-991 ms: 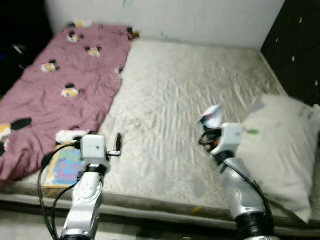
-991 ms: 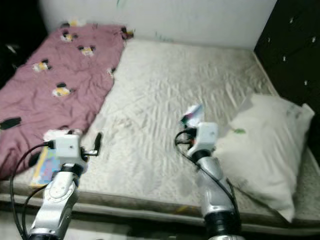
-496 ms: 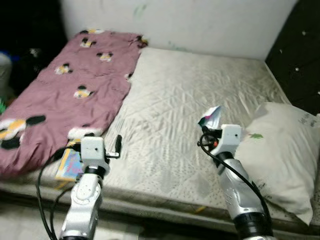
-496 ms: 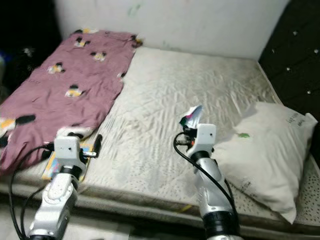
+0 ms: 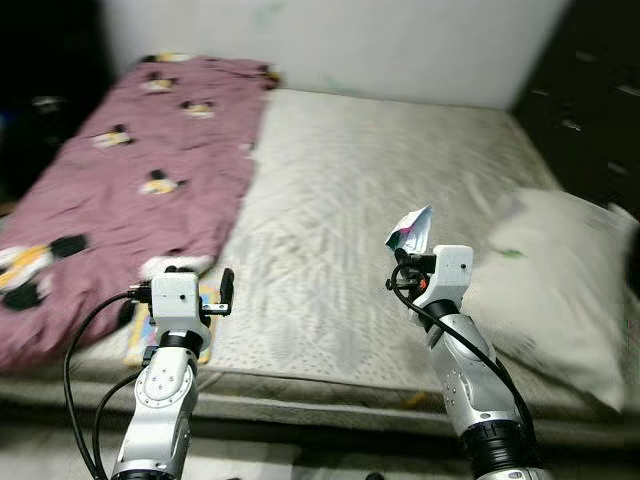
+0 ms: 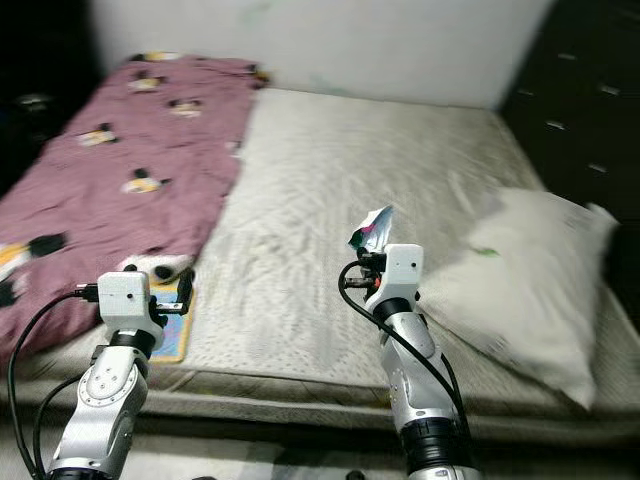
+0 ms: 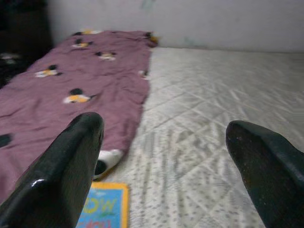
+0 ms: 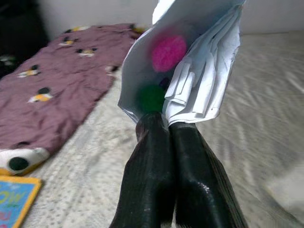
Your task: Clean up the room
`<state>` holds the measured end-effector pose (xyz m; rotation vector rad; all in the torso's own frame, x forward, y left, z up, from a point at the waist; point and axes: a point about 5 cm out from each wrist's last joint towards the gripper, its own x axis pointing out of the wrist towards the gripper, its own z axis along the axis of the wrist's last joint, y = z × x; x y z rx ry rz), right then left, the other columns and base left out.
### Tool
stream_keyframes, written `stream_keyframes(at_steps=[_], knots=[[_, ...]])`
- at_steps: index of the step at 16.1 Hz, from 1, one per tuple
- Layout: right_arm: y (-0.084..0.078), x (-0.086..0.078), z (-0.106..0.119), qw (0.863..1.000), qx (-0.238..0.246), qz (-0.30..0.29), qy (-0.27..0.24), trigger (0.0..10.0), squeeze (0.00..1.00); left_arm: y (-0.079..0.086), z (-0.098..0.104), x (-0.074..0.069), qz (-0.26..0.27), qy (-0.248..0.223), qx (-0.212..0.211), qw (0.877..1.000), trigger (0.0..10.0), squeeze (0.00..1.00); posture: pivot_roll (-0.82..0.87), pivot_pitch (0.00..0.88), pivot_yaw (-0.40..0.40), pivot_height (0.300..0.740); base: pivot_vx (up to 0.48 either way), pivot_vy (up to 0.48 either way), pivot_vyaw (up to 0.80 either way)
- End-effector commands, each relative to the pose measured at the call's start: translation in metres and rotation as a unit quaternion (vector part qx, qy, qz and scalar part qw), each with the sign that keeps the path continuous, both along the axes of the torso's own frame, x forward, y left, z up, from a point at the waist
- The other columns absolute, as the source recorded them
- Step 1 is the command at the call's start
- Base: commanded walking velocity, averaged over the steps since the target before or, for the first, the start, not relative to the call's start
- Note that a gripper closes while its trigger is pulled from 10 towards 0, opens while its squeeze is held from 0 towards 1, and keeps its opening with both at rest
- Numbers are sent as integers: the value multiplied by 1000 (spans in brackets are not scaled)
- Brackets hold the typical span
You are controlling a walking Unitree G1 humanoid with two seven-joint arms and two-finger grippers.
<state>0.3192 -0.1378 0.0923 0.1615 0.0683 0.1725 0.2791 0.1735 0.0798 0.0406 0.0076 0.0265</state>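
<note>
A wide bed (image 5: 360, 200) with a pale quilted mattress cover stands against a light wall. A mauve blanket (image 5: 130, 170) printed with small cartoon figures lies along its left side, and a colourful book (image 5: 170, 325) lies flat near the front edge, just beside the blanket's white-and-black corner. A large white pillow (image 5: 560, 270) lies on the right side of the bed.
</note>
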Motion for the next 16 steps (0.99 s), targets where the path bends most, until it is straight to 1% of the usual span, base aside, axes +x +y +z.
stream_keyframes(at_steps=[1, 5, 16], knots=[[-7, -1, -5, 1000, 1, -8, 15, 10000, 0, -4, -1, 1, -6, 4, -5, 1000, 10000, 0, 2, 105, -37, 740, 0, 330, -800], [-7, -1, -4, 1000, -3, -6, 8, 10000, 0, -4, 0, 2, -5, 3, -6, 1000, 10000, 0, -2, 107, -37, 740, 0, 338, -716], [-5, -2, -7, 1000, -9, 2, 13, 10000, 0, -5, 0, 4, -7, 3, -9, 1000, 10000, 0, -5, 111, -42, 740, 0, 340, 0]])
